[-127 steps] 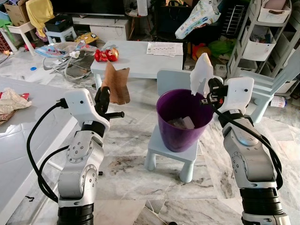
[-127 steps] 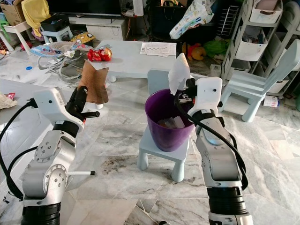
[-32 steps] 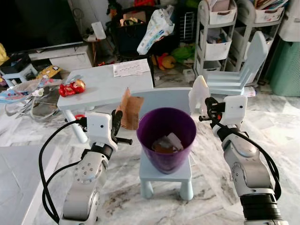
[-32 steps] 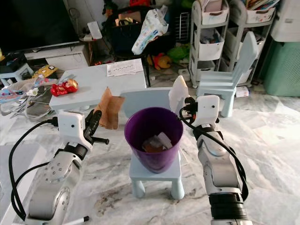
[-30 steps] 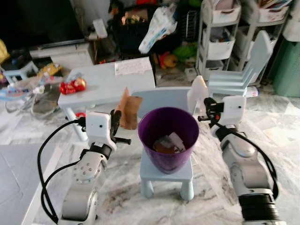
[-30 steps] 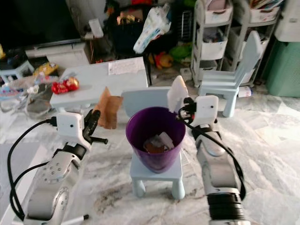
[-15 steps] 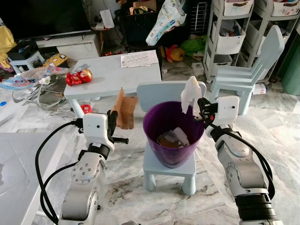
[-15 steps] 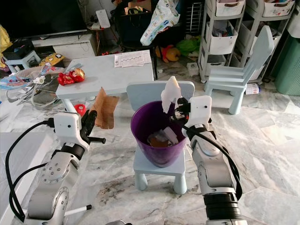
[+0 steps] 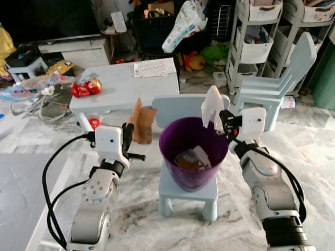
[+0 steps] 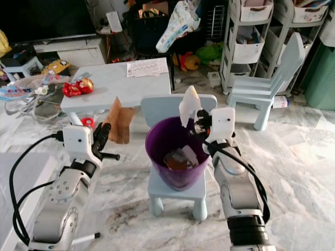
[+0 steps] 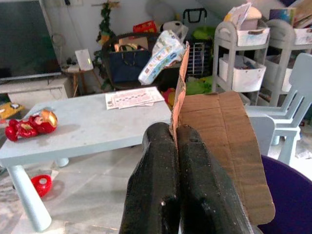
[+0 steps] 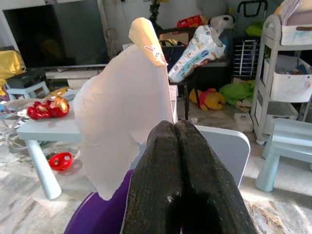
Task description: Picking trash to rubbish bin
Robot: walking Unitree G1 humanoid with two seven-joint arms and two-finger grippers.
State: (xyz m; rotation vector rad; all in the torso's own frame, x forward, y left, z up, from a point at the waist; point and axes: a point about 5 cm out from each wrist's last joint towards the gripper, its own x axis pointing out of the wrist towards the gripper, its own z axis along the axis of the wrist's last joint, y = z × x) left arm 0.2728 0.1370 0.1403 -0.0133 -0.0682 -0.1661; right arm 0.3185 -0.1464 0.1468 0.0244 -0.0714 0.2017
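Observation:
A purple bin [image 9: 172,159] stands on a small pale-blue chair [image 9: 187,188] and holds several scraps. My left gripper [image 9: 127,137] is shut on a brown cardboard piece [image 9: 141,123], held upright just left of the bin's rim. In the left wrist view the cardboard piece [image 11: 222,141] sticks up from between the closed fingers [image 11: 156,180]. My right gripper [image 9: 221,120] is shut on a white paper scrap [image 9: 212,106], held over the bin's right rim. In the right wrist view the paper scrap [image 12: 122,122] rises above the closed fingers [image 12: 158,170].
A low pale-blue table [image 9: 125,86] behind the bin carries a red toy [image 9: 86,88] and printed sheets [image 9: 154,67]. A second blue chair [image 9: 277,89] and shelving carts [image 9: 256,36] stand at the right. A white table edge [image 9: 26,193] lies at the left on the marble floor.
The camera has shifted slightly. Since a second ago my right gripper has carried the white paper inward over the bin's rim; both grippers are moving now.

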